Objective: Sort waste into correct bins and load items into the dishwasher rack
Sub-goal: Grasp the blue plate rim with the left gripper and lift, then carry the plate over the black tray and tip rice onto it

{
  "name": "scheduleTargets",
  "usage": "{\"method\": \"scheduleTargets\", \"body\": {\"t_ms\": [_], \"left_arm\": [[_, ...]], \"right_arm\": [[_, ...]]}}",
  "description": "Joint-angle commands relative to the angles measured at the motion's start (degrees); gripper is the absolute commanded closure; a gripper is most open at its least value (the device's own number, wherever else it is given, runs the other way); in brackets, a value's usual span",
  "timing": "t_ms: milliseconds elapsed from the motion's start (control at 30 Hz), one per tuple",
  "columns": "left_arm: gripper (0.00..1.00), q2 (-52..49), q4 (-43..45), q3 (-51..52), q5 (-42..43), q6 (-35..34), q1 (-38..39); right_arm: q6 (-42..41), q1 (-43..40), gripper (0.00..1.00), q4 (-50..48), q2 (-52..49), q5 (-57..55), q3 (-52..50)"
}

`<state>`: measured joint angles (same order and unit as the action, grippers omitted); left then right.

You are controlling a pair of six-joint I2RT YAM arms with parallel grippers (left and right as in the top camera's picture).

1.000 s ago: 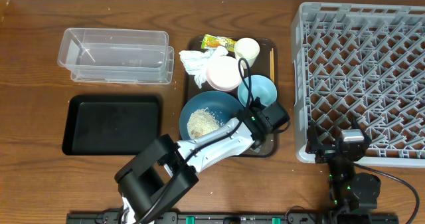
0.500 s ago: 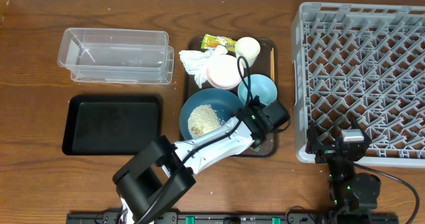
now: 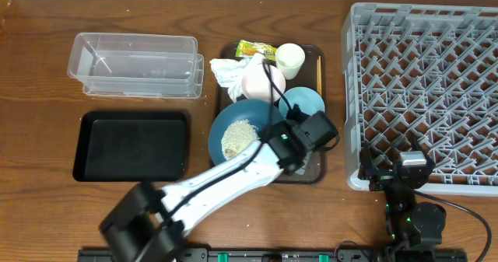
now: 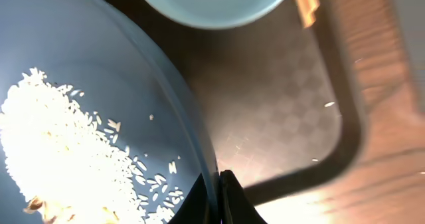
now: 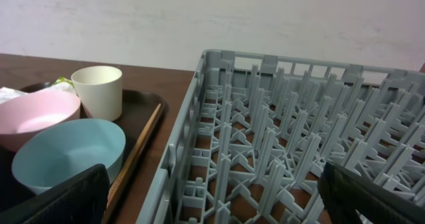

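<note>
The dark-blue dish (image 3: pixel 243 130) holds white rice crumbs (image 3: pixel 236 138) and is held just above the brown serving tray (image 3: pixel 311 170). My left gripper (image 3: pixel 284 147) is shut on the dish's right rim; in the left wrist view the dish (image 4: pixel 99 71) fills the left side, the rim pinched in the gripper (image 4: pixel 221 197). Behind it are the light-blue bowl (image 3: pixel 306 102), pink bowl (image 3: pixel 257 82), cream cup (image 3: pixel 289 57), napkin (image 3: pixel 229 71), wrapper (image 3: pixel 255 50) and chopsticks (image 3: pixel 318 71). My right gripper (image 5: pixel 219 204) stands open over the near edge of the grey rack (image 3: pixel 428 91).
The clear tub (image 3: pixel 136 64) sits at the back left with the black tray (image 3: pixel 131 144) in front of it. The rack's wall (image 5: pixel 182 144) rises just right of the brown tray. Bare wooden table lies between the bins and the tray.
My left gripper has closed onto the dish's rim. The left arm's lower links have swung toward the near left, and the dish has shifted slightly. The right arm is still.
</note>
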<state>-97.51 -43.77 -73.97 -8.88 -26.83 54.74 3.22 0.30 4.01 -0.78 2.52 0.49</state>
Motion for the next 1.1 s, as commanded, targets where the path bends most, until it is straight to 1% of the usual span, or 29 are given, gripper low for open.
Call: {"method": "scheduleTargets", "body": {"t_ms": [0,167,300,367,500,667,800,900,1067], "left_arm": [[0.94,4.5,-0.7,-1.7,-0.9,-0.3,-1.8],[0.94,9.1,-0.8,-1.7,-0.8,-0.3,-5.6],[0.94,11.6,-0.8,-1.7,-0.6,-1.6,-11.1],[0.94,12.2,-0.6,-1.7,1.3,-1.6,-14.5],[0.94,12.3,-0.5,-1.7,8.5,-1.6,-22.2],[0.94,12.3,1.0,-1.7,14.9,-1.1,-32.3],[0.94,12.3,3.3,-1.6,27.2,0.9,-40.0],[0.94,12.3,4.5,-1.6,35.4,0.9,-45.2],[0.94,12.3,4.6,-1.6,45.7,0.9,-51.8]], "right_arm": [[0.5,0.4,0.01,0.1,0.3,-0.6,-0.2],[0.5,0.4,0.01,0.1,0.3,-0.6,-0.2],[0.5,0.4,0.01,0.1,0.3,-0.6,-0.2],[0.5,0.4,0.01,0.1,0.3,-0.6,-0.2],[0.5,0.4,0.01,0.1,0.3,-0.6,-0.2],[0.5,0.4,0.01,0.1,0.3,-0.6,-0.2],[0.5,0.4,0.01,0.1,0.3,-0.6,-0.2],[0.5,0.4,0.01,0.1,0.3,-0.6,-0.2],[0.5,0.4,0.01,0.1,0.3,-0.6,-0.2]]}}
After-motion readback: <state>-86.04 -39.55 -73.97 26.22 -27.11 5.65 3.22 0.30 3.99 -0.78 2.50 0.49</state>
